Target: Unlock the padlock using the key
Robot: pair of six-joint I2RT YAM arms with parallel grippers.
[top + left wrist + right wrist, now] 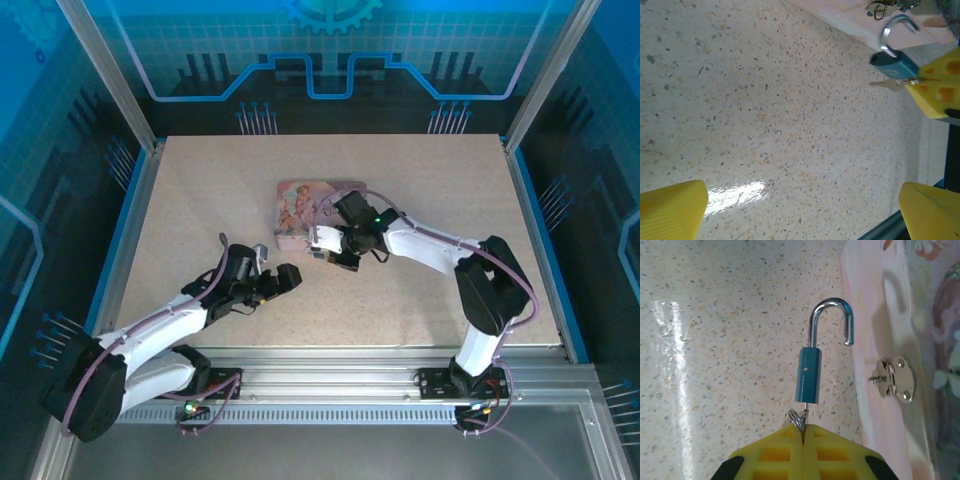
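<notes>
We see the key (805, 415) only as a sliver and a ring between the padlock (808, 381) and the right tool (803, 429); the rest is buried between its closed pads. The pink tin (880, 330) beside that tool is cut by the right edge. From above, padlock and key are too small to separate. The left tool (802, 210) has its pads cut by the bottom edge.

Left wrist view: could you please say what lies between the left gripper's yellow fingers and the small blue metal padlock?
That stretch is bare speckled tabletop; the left wrist view shows nothing between those yellow fingers and the blue padlock.
</notes>
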